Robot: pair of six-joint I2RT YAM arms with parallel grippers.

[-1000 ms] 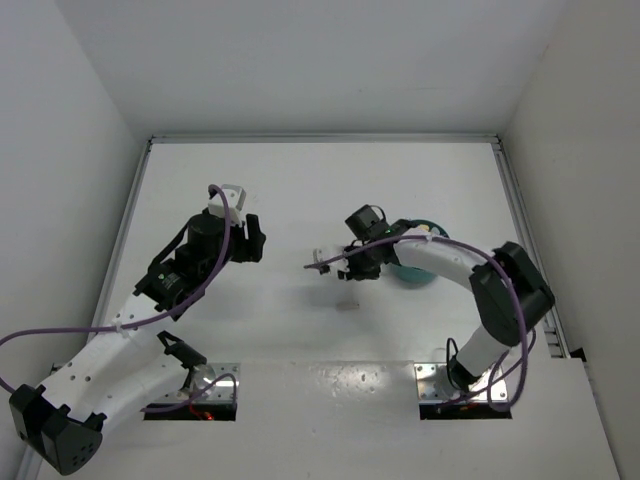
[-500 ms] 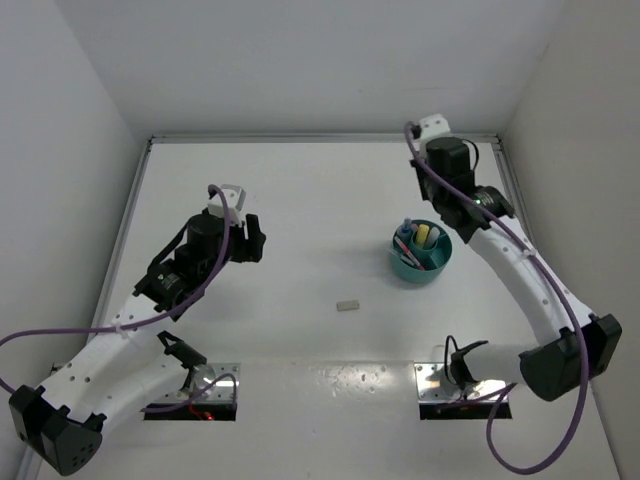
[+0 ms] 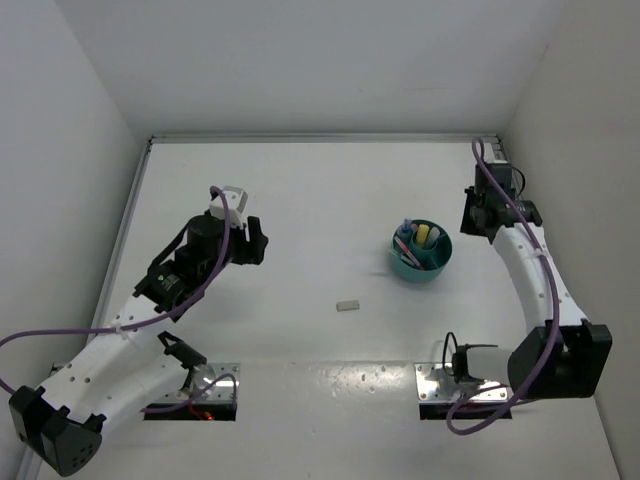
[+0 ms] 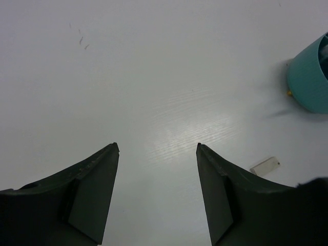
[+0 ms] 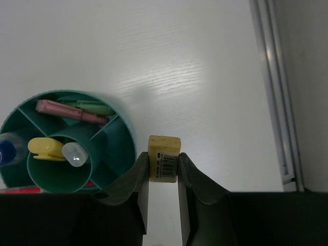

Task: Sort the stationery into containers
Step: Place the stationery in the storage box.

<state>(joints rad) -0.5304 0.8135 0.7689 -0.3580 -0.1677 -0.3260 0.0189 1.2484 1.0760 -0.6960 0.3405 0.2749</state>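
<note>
Loose piece: a small flat grey rectangular block (image 3: 347, 305) lies alone on the white desk (image 3: 300, 190). It is nearer than the cup, well apart from it, and not yet sorted.
Left gripper: the left gripper (image 4: 158, 148) hovers over bare desk with its jaws spread wide and nothing between them. The grey block sits off to one side of it.
Container: the round teal plastic cup with inner dividers (image 5: 115, 141) stands upright on the right half of the desk.
Already inside: thin pink sticks (image 5: 72, 111) and a green stick (image 5: 95, 107) share one outer compartment. A yellow highlighter (image 5: 45, 148) and a white-tipped marker (image 5: 75, 154) stand in the centre tube. A blue-capped pen (image 5: 6, 151) is in a compartment at the view's edge.
Right gripper: the jaws of the right gripper (image 5: 162, 156) are closed on a small tan block with a barcode label (image 5: 164, 146). It is held just beside the cup's rim, over bare desk and not above any compartment.
Progress: the long items appear sorted, and the task looks nearly finished.
Remaining: the held tan block has to go in, then the grey block on the desk.
</note>
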